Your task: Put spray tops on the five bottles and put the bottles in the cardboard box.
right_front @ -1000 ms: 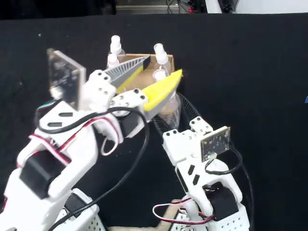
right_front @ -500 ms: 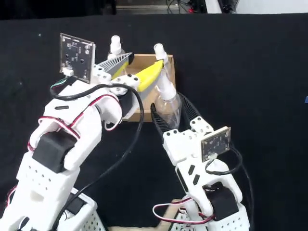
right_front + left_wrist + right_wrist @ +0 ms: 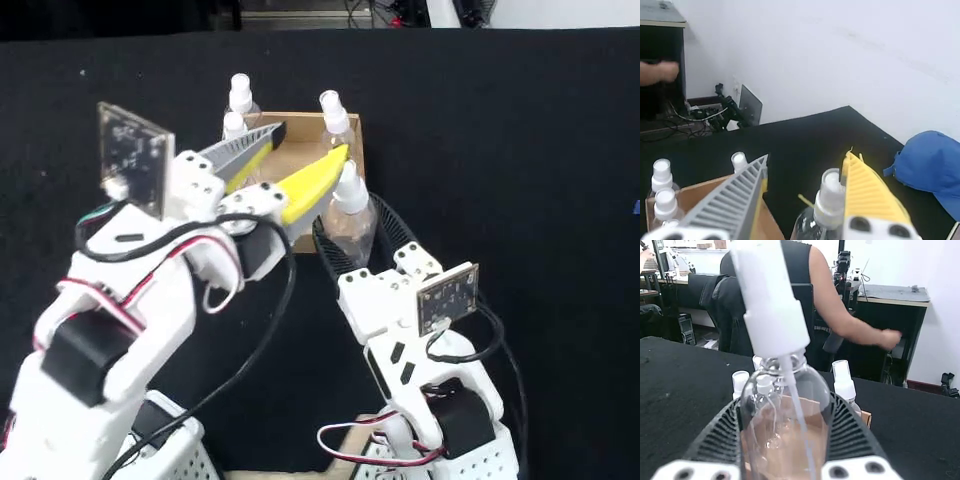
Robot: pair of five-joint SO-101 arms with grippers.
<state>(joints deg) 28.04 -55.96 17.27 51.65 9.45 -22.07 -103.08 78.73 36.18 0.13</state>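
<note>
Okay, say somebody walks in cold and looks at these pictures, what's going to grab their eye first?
First, the clear bottle with its white spray top, clamped in the right gripper just in front of the cardboard box. Next, the left gripper, spread open over the box, its yellow finger beside that spray top. Other capped bottles stand in the box.

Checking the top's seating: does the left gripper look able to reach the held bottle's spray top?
Likely yes: the left gripper is open, the spray top right beside its yellow finger, nothing between.
</note>
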